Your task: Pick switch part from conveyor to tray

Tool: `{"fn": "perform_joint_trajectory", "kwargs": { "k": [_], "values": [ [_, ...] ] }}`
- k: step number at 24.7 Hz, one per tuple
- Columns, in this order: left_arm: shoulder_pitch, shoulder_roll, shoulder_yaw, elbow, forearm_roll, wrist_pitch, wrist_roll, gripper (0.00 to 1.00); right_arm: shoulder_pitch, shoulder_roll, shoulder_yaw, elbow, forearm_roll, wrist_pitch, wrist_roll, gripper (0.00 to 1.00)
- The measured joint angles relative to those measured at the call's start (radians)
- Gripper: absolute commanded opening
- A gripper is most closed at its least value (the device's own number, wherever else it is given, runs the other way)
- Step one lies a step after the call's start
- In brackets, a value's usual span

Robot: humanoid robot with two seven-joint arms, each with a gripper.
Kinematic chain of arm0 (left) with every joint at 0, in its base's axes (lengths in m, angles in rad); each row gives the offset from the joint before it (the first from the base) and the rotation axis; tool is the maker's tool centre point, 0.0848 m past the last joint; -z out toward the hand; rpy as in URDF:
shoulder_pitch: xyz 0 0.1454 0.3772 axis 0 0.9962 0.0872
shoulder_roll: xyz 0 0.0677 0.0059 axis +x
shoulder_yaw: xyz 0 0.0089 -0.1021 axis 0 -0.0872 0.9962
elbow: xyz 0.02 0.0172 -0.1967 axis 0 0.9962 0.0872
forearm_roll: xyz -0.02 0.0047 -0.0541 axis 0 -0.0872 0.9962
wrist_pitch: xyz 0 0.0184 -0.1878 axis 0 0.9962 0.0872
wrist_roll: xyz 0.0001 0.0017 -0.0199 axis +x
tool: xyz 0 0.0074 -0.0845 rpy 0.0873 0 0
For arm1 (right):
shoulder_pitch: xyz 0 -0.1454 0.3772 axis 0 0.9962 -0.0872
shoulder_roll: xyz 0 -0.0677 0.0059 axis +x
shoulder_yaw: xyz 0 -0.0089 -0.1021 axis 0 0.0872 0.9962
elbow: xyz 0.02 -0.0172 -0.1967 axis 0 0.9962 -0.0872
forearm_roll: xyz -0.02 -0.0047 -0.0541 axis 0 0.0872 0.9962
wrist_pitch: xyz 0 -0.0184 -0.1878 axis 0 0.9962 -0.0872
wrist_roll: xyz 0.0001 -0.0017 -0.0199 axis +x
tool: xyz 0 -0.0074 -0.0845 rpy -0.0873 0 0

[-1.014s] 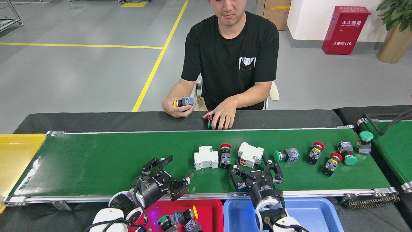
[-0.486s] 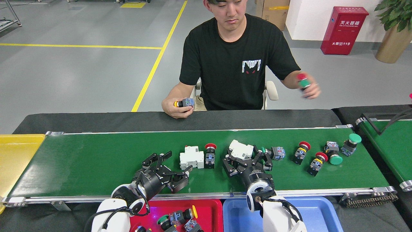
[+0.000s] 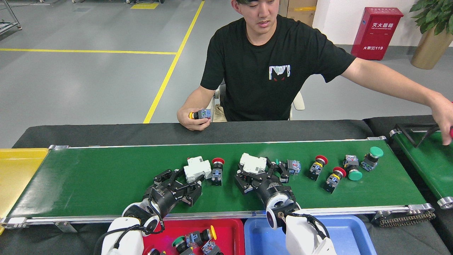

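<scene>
On the conveyor (image 3: 88,177) lie several switch parts. My left gripper (image 3: 182,181) is open, its fingertips right at the near edge of a white breaker block (image 3: 197,168); a red push-button switch (image 3: 217,166) lies just right of that block. Further right, my right gripper (image 3: 260,174) has its fingers straddling the near side of a second white breaker block (image 3: 252,163). I cannot tell whether they touch it. A green-capped switch (image 3: 290,166) lies beside its right finger. Red-capped (image 3: 317,163) and green-capped (image 3: 371,156) switches lie further right.
A red tray (image 3: 230,230) with several switches and a blue tray (image 3: 350,233) sit at the near edge, and a yellow tray (image 3: 17,166) at the left. A person opposite holds a yellow-capped switch (image 3: 199,114); the other arm (image 3: 396,85) reaches over a second belt (image 3: 424,156).
The parts have ridden the belt leftward. Both grippers have moved forward to the white blocks. The person's arm has swung from the belt's far rail out to the right.
</scene>
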Motion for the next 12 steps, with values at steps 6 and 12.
{"fn": "perform_joint_trajectory", "kwargs": {
  "k": [6, 12],
  "values": [
    [0.012, 0.015, 0.007, -0.023, 0.028, 0.001, 0.025, 0.07, 0.227, -0.147, -0.154, -0.290, -0.021, -0.172, 0.000, 0.08],
    [0.169, 0.135, 0.025, -0.318, 0.164, -0.069, 0.025, 0.07, 0.557, -0.201, -0.460, -0.420, -0.039, -0.561, -0.004, 0.99]
  ]
}}
